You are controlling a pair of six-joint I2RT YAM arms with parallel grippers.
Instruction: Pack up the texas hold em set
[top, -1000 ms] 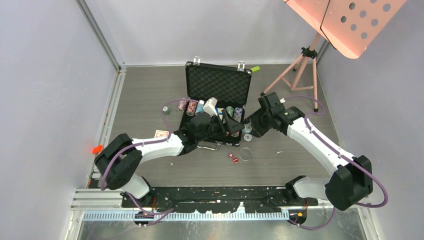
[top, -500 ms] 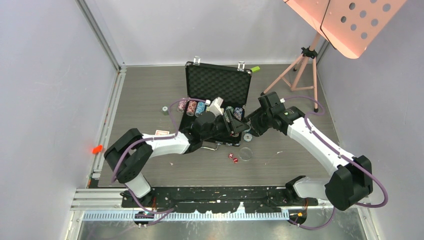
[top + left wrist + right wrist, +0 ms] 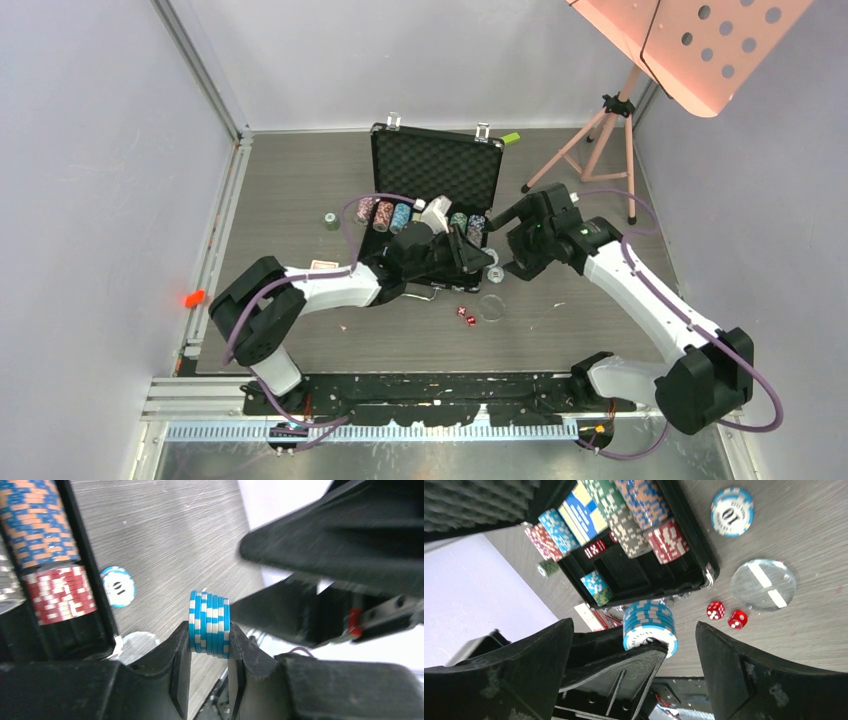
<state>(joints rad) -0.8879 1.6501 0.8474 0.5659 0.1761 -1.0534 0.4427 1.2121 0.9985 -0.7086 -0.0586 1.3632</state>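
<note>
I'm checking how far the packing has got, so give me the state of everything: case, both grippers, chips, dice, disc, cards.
Briefcase: open, lid raised, chip stacks inside.
Left gripper: shut on blue chip stack.
Right gripper: open, empty.
Loose 10 chip: flat on table, outside briefcase.
Red dice: two, on table, unpacked.
Clear disc: flat on table, unpacked.
Card deck: on table, outside briefcase.

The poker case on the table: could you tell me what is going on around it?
The left gripper holds a blue-and-white chip stack between its jaws, beside the open briefcase, whose tray carries several stacks. The right gripper hangs beside it with jaws wide open, holding nothing. A loose chip, two red dice and a clear disc lie on the table.
</note>
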